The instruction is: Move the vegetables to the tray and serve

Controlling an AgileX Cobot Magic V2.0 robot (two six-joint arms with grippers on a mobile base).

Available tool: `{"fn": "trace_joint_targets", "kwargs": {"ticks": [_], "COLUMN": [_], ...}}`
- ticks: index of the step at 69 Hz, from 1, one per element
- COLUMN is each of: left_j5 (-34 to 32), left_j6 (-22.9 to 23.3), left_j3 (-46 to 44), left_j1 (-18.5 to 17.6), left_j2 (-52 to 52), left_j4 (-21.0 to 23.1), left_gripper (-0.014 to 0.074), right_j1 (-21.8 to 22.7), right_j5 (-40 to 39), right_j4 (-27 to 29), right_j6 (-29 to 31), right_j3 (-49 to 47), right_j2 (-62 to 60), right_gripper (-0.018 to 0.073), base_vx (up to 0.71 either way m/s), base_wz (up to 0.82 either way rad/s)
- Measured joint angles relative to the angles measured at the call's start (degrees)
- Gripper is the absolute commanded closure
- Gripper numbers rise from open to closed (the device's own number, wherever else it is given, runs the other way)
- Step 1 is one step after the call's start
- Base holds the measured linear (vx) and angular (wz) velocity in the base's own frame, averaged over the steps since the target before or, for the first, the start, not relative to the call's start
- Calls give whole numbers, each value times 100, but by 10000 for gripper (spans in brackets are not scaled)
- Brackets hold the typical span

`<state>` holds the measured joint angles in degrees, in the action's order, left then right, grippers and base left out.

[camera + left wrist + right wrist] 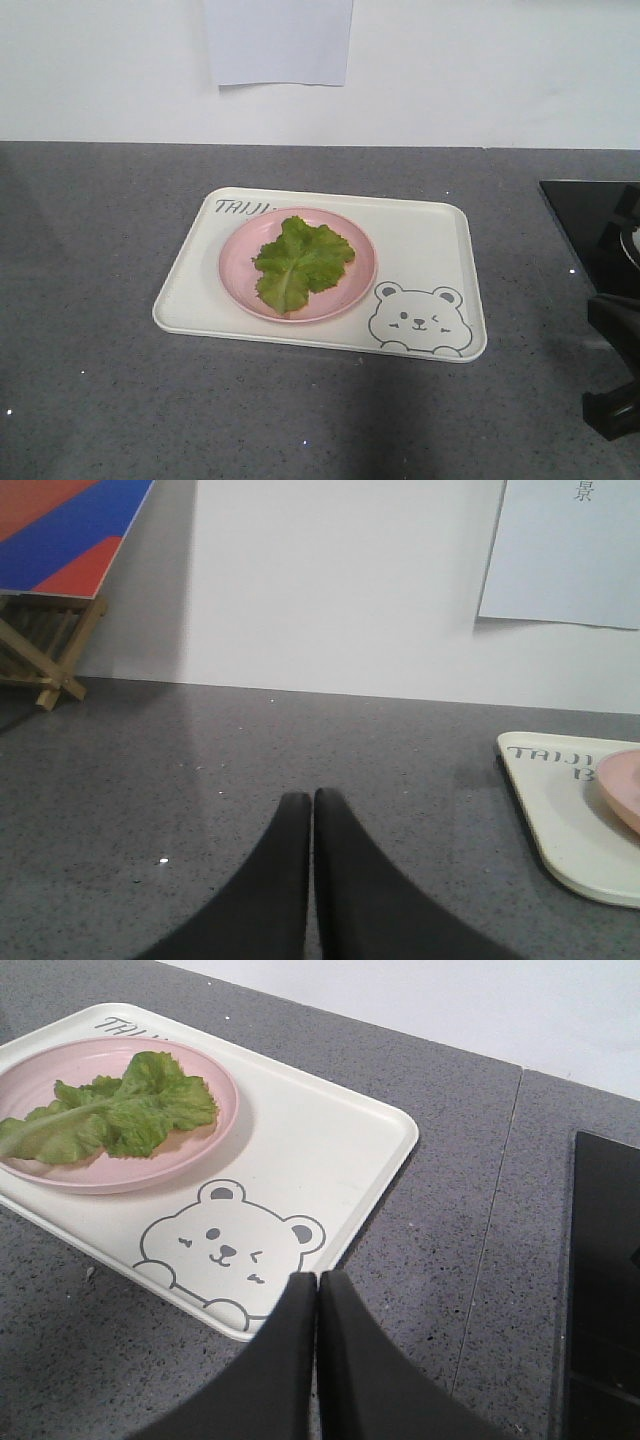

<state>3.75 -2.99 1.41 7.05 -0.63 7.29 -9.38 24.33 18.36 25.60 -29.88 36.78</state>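
One lettuce leaf (110, 1110) up-left of right claw (317, 1285)

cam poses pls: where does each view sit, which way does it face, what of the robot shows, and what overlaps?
Front view: raised, facing the wall, looks down on the tray, pink plate and lettuce; a dark arm part shows at the right edge.
Left wrist: low over the counter left of the tray, facing the wall; left claw shut.
Right wrist: over the counter right of the tray's bear corner; right claw shut.
All three share tray and plate.
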Motion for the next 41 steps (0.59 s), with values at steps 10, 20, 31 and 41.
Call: {"fn": "trace_joint_targets", "kwargs": {"ticks": [10,20,31,41], "left_j5": [0,0,0,0], "left_j6": [-18,-23,-23,-23], "left_j3": [0,0,0,0], "left_j1": [0,0,0,0], "left_j2": [0,0,0,0], "left_j4": [-115,-133,-133,-133], "left_gripper": [604,604,604,604], "right_j1": [0,0,0,0], "right_j5": [0,0,0,0], "right_j4": [0,0,0,0], "right_j6": [0,0,0,0], "right_j3": [0,0,0,0], "right_j2": [0,0,0,0], "right_gripper": [564,564,564,564], "base_vx": [0,0,0,0], "base_wz": [0,0,0,0]}}
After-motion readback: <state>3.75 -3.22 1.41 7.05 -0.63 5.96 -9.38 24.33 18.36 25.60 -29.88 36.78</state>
